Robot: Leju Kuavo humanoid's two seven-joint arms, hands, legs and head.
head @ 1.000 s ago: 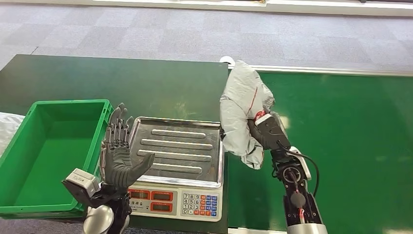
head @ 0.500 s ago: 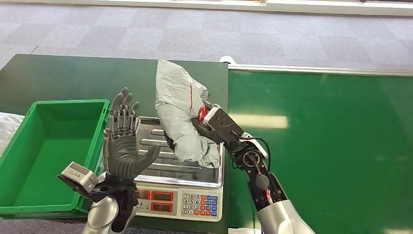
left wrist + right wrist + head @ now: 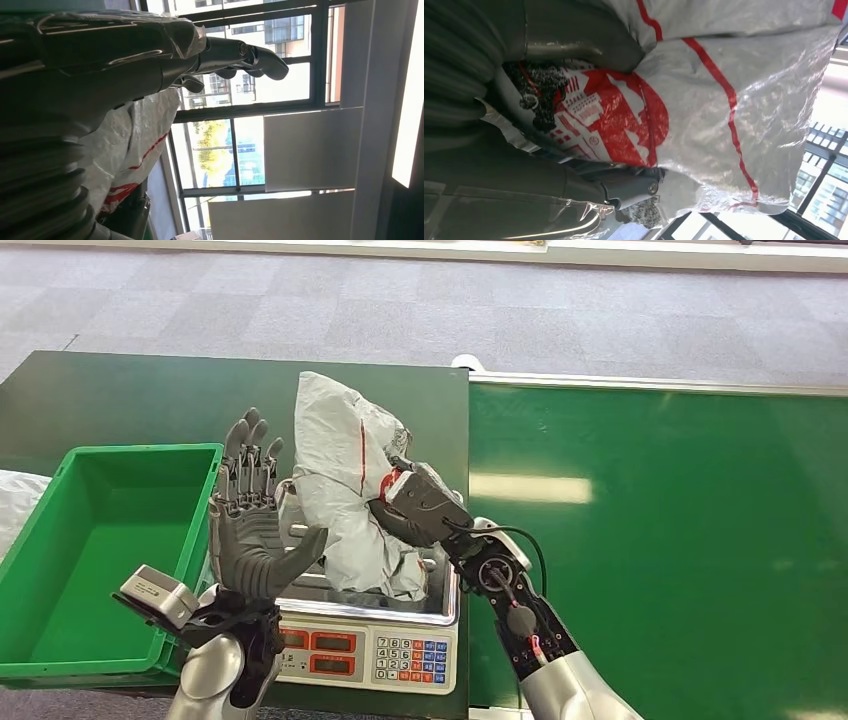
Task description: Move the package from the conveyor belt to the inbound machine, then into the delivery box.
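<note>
1. I have the package (image 3: 345,495) gripped in my right hand (image 3: 415,508), fingers wrapped into its side near the red print. It stands nearly upright over the scale (image 3: 370,635), its lower end down at the steel tray (image 3: 440,602); I cannot tell whether it rests there or hangs just above.

2. My left hand (image 3: 250,530) is raised beside the tray with fingers spread and holding nothing, palm facing the bag. It sits between the bag and the bin (image 3: 60,550).

3. The step in hand, as I judge it, is setting the bag on the tray. To do it well I would lower the right hand until the bag's weight is fully on the steel, let it tip flat so it does not topple, and keep it inside the tray's rim.

4. I would keep the left palm where it is as a backstop, so the bag cannot flop off towards the bin before it is weighed.

5. Release should come only once the bag lies settled, opening the fingers slowly since the film may cling.

6. The bag is a soft, crinkled grey-white plastic mailer with thin red lines and a red printed patch. It looks limp and lightly filled, so I expect it to sag and shift.

7. The belt (image 3: 680,540) lies to the right.
</note>
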